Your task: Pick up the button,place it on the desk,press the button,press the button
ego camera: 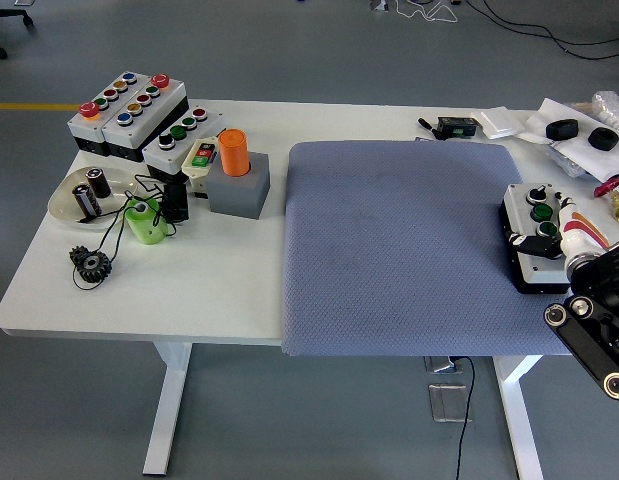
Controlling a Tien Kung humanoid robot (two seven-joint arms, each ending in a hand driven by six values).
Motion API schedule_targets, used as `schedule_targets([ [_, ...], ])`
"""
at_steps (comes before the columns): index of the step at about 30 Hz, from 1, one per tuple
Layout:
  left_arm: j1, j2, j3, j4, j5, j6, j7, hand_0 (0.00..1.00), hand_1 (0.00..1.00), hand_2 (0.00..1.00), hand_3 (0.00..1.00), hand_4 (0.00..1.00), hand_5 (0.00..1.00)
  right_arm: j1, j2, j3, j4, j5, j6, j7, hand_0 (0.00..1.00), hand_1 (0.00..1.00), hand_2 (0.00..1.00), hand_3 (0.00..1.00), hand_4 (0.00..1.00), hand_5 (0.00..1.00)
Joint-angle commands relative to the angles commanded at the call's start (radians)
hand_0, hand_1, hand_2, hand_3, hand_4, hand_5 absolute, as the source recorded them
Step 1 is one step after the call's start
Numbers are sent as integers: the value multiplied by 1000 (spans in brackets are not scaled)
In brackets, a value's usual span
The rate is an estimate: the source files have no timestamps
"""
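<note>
Fingers (545, 233) on button box (538, 240), blue mat (399, 250)

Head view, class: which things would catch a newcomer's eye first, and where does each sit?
The big grey-blue mat covering the table's right half stands out first, with a white button box at its right edge where the robot's right hand rests on it. Next comes the orange cylinder upright in a grey block, beside the cluster of button boxes at the far left corner.
</note>
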Motion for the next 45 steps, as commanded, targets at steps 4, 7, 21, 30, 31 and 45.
schedule_targets([
  [4,1,1,-4,0,4,-1,0,667,722,724,533,373,998,5,1,-9,-8,10,-28,3,776,667,797,965,847,194],
  [7,1,1,6,0,-8,-2,-3,667,722,724,533,373,998,9,2,-11,-16,10,-35,2,776,667,797,965,847,194],
  [21,-3,3,32,0,-43,-4,-10,667,721,725,530,374,998,23,4,-24,-60,-21,-16,12,440,441,566,907,786,134],
  [30,-5,2,13,0,-27,-2,-8,668,721,725,530,373,998,25,10,-27,-101,59,-21,77,413,439,576,925,764,128],
  [31,-5,2,10,0,-25,-2,-8,668,721,725,530,373,998,24,9,-28,-99,90,-26,98,413,439,576,925,764,128],
  [45,-7,2,27,0,-44,-3,-12,668,722,724,528,372,998,29,-20,-61,-74,92,-62,128,123,257,413,787,542,2],
])
